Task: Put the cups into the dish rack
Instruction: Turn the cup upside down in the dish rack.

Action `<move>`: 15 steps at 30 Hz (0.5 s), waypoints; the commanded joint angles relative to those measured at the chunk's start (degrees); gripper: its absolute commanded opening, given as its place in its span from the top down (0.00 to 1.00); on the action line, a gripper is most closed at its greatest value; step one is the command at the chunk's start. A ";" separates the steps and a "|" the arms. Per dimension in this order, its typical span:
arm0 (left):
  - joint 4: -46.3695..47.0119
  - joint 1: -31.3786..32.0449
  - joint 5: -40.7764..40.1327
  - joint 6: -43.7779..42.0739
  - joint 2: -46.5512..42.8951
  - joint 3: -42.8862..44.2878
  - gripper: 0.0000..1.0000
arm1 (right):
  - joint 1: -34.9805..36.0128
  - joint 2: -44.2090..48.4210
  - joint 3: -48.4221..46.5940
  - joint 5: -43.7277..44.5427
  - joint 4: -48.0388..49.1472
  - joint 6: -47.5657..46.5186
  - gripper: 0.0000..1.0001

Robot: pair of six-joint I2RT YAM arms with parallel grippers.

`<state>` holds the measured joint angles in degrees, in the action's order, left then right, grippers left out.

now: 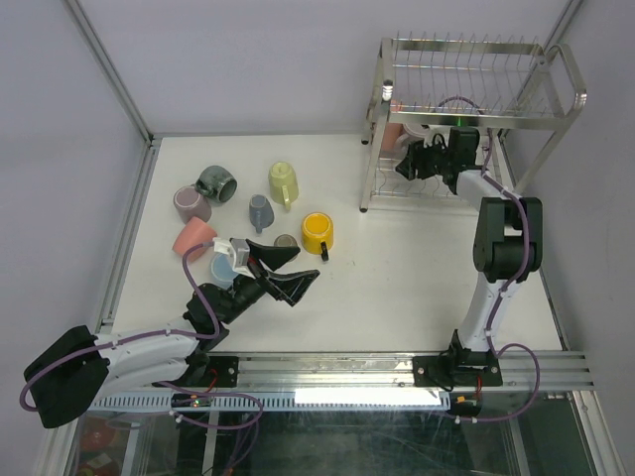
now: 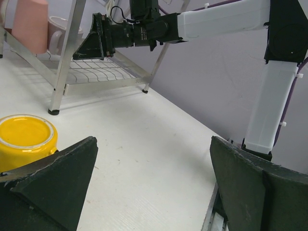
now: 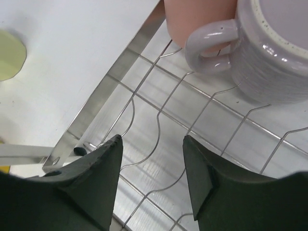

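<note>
Two cups are in the dish rack [image 1: 466, 109] so far: a salmon pink cup [image 3: 197, 17] and a pale mug [image 3: 274, 53] right beside it, both on the wavy-wire lower shelf at the rack's left end. Can't really tell if the mug sits mouth-up, the view's too tight. The right gripper [image 3: 151, 142] reaches into that lower tier just short of them, jaws apart with nothing between. The left gripper [image 2: 153, 142] hangs well above the table [image 1: 397, 268] well left of the rack, jaws spread wide and empty, with an upside-down yellow cup [image 2: 24, 134] just beside one finger. Further left of the rack, loose on the table: a dark grey-green mug [image 1: 216, 182], a mauve cup [image 1: 190, 203], a pale yellow-green mug [image 1: 283, 181] and a grey-blue cup [image 1: 260, 211].
</note>
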<state>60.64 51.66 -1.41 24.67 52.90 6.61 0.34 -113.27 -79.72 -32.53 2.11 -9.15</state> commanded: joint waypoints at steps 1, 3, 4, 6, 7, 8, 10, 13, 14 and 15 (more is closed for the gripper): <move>0.40 -0.51 0.95 1.03 -1.47 1.39 0.01 | -1.64 4.96 -0.93 -6.62 -3.64 -3.13 0.46; 0.36 -0.46 0.96 1.17 -1.49 1.35 0.01 | -2.10 4.83 -2.88 -8.11 -8.00 -4.59 0.45; 0.36 -0.46 0.97 1.25 -1.49 1.38 0.01 | -2.24 4.49 -4.18 -8.88 -11.62 -5.59 0.45; 0.44 -0.49 1.06 1.43 -1.42 1.43 0.01 | -2.51 3.37 -7.08 -10.52 -17.18 -7.12 0.46; 0.57 -0.49 1.14 1.50 -1.38 1.39 0.01 | -2.73 2.92 -8.13 -11.81 -19.20 -7.61 0.46; 0.62 -0.47 1.14 1.59 -1.46 1.39 0.01 | -2.96 2.62 -8.84 -13.13 -20.72 -7.62 0.48; 0.68 -0.51 1.16 1.69 -1.55 1.41 0.01 | -3.45 2.03 -10.36 -16.52 -23.97 -7.76 0.53; 0.26 -0.49 1.16 1.70 -2.11 1.39 0.01 | -4.12 0.24 -13.59 -23.24 -30.43 -7.93 0.66; 0.13 -0.46 1.09 1.70 -2.30 1.32 0.01 | -4.21 -0.49 -14.84 -25.61 -32.81 -8.04 0.70; 0.10 -0.48 1.08 1.70 -2.41 1.28 0.01 | -4.36 -1.22 -15.91 -28.09 -35.06 -8.14 0.75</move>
<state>59.42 51.66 -1.37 26.11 51.83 6.61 -2.83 -113.16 -88.82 -48.16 -23.99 -15.62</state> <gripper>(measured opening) 0.990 0.333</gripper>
